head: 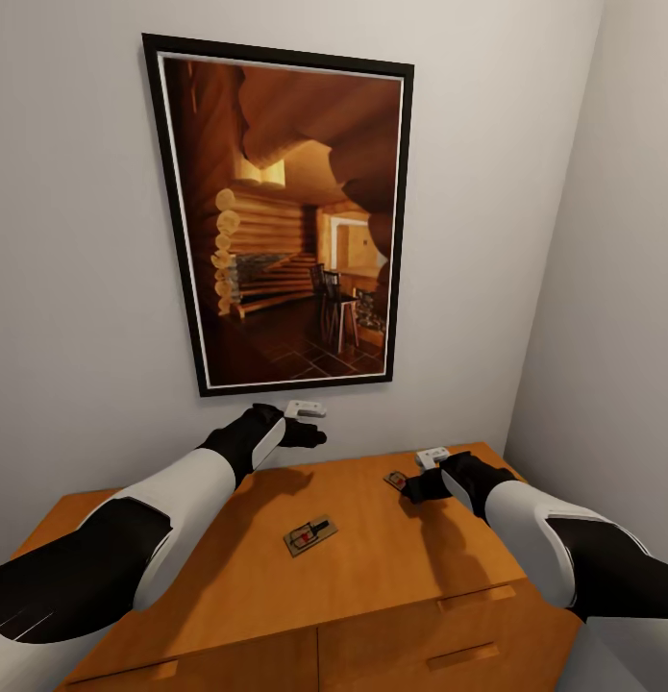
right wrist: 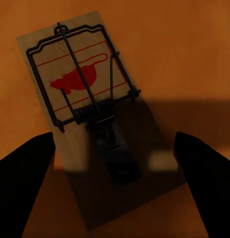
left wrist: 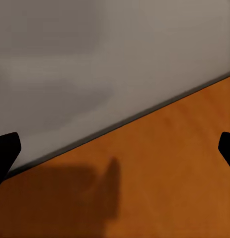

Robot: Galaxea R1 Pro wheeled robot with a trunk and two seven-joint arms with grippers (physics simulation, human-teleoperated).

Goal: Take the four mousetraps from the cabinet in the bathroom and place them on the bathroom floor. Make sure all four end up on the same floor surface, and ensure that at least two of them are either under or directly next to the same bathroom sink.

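Reaching over the top of the orange-brown cabinet (head: 372, 567), both arms work just in front of a grey wall with a large framed picture (head: 281, 221) of a log-cabin room. Two mousetraps lie on the cabinet top. One mousetrap (head: 309, 535) sits near the middle of the top, untouched and well apart from both arms. The other mousetrap (head: 396, 480) lies toward the cabinet's back right corner, just beside the right gripper (head: 417, 487).

The right gripper hangs low over that trap with its jaws closed on the board, one finger to each side, holding it. This is a pinch across the trap's narrow width, since the flat board offers little else to grip. The left gripper (head: 309, 434) floats above the cabinet's back edge near the wall, spread wide and empty, probably parked out of the way.

The right wrist view gives detail that the head view cannot: the far-corner mousetrap (right wrist: 97, 121) shows a red mouse print, a wire bar and a coiled spring, with the gripper's shadow across its near end. The left wrist view looks at bare cabinet top (left wrist: 159, 173) meeting the wall, with a dark fingertip (left wrist: 5, 153) at each edge, confirming that nothing lies between them.
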